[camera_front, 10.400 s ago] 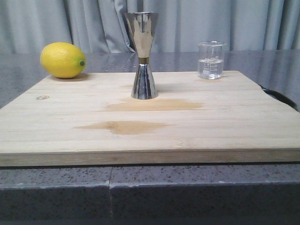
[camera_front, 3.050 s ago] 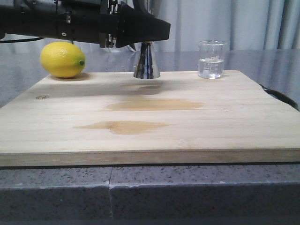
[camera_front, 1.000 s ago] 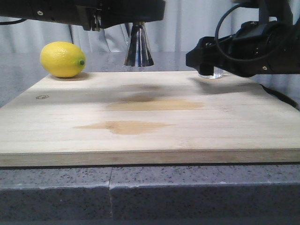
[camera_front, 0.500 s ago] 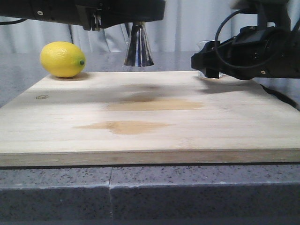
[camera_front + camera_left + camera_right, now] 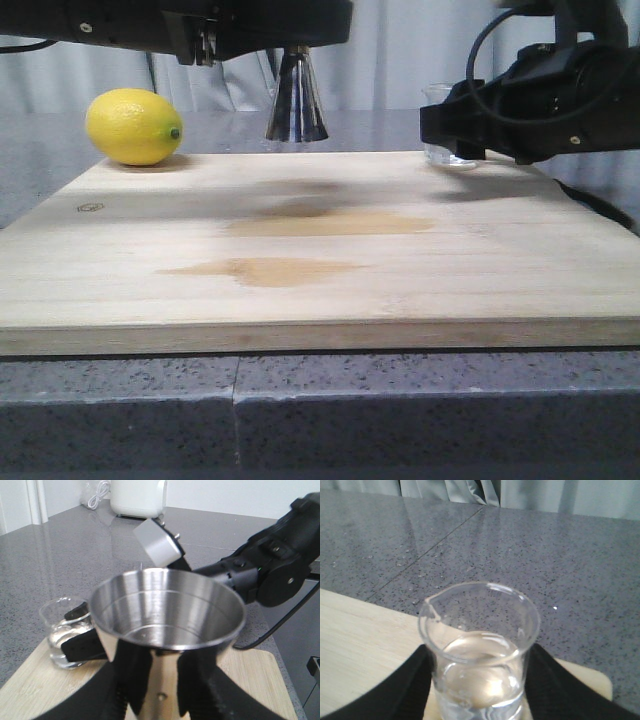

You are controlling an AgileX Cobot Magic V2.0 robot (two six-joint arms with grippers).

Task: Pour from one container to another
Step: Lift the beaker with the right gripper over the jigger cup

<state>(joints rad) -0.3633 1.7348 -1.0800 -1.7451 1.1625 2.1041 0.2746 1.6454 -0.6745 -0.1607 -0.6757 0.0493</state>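
Left fingers: black, pressed on both sides of the steel jigger, holding it tight around its thin middle.
Left gripper: holds the jigger up in the air, above the wooden board.
Jigger: stands straight; the left wrist view shows its shiny cup is dry inside, which the front view hides.
Right fingers: one black finger on each side of the glass beaker, close against the glass; I cannot tell how hard they squeeze.
Right gripper: low, at the far corner of the board.
Beaker: between the right fingers, with clear liquid inside; the right wrist view shows its little pouring lip.
Lemon: far to the side of the left fingers, seen only from the front.
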